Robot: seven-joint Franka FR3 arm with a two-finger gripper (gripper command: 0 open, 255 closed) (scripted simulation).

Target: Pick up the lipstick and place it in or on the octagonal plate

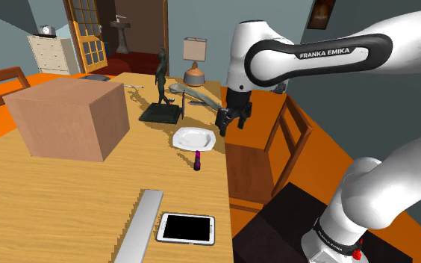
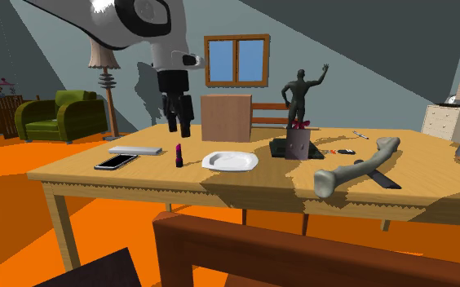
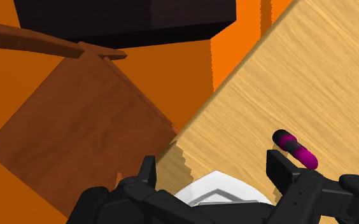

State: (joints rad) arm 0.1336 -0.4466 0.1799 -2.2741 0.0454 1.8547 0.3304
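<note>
Hovering above the table (image 1: 67,194) edge, the gripper (image 1: 230,123) has its fingers apart and empty. The lipstick (image 1: 198,160) stands upright, long axis vertical, at 7 o'clock from the gripper in the shoulder view, just beside the white octagonal plate (image 1: 181,142), at its 6 o'clock. Lettering on the arm (image 1: 395,45) reads "FRANKA EMIKA".

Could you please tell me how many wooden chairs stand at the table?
2. The first chair stands at the table edge by the white plate, under the gripper; the second chair is across the table, beyond the brown box. More may be hidden.
</note>
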